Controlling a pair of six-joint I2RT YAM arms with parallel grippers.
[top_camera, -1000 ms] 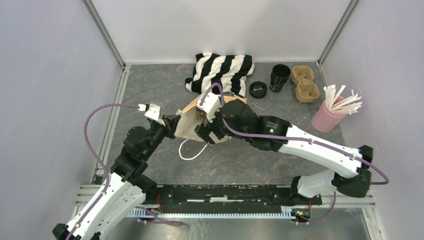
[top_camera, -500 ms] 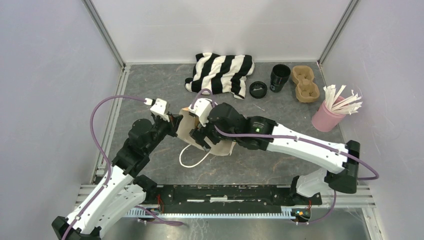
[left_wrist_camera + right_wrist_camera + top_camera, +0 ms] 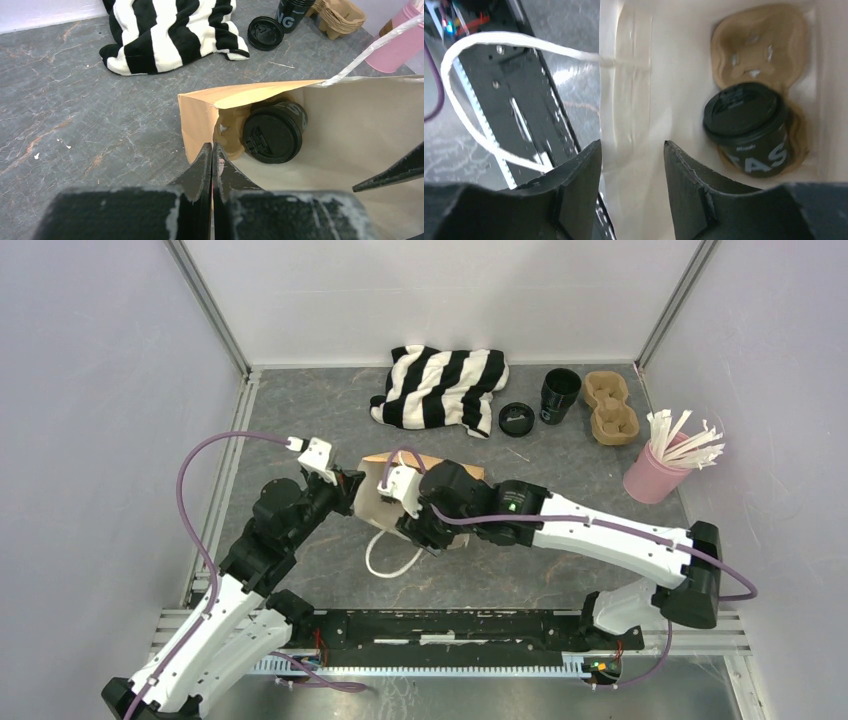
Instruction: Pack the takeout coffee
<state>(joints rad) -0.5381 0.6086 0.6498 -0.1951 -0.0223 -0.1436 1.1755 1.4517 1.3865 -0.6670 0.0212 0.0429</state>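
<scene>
Takeout coffee (image 3: 744, 127), a black cup with its lid on, sits inside the brown paper bag (image 3: 197, 125) on the grey table (image 3: 300, 420), seated in one pocket of a pulp cup carrier (image 3: 759, 45) on the bag's floor. The left gripper (image 3: 212, 150) has its jaws pinched tight on the bag's rim at a corner of the mouth. The right gripper (image 3: 631, 147) reaches over the mouth with its jaws partly apart, astride the bag's side wall, one finger outside and one inside; whether they press the paper cannot be told. A white loop handle (image 3: 390, 555) hangs from the bag toward the arm bases. At the far edge of the table lie a black-and-white striped cloth (image 3: 445, 385), a loose black lid (image 3: 516, 419), a lidless black cup (image 3: 560, 395) and a second pulp carrier (image 3: 611, 407). A pink cup of white sticks (image 3: 655, 475) stands at the right.
</scene>
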